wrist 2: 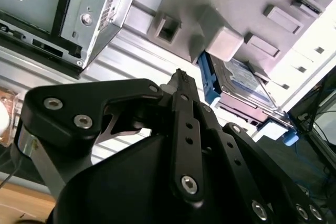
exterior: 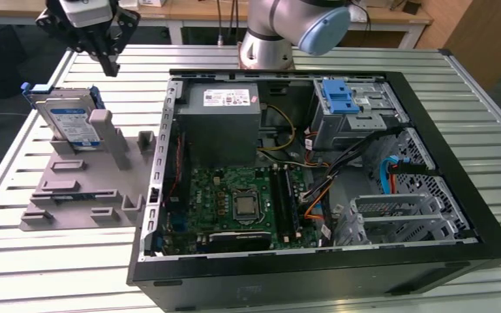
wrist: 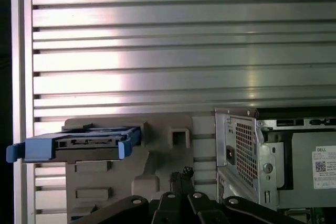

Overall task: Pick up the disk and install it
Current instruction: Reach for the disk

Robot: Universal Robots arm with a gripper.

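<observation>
One disk (exterior: 68, 121) upright in the grey stand (exterior: 70, 190), tool (exterior: 109, 68) near, apart.

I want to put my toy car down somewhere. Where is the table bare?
The slatted table is bare in front of the grey holder, at the exterior view's lower left, and along the strip beside the computer case at that view's right. It is crowded inside the case and around the disk, with the gripper above it.
</observation>
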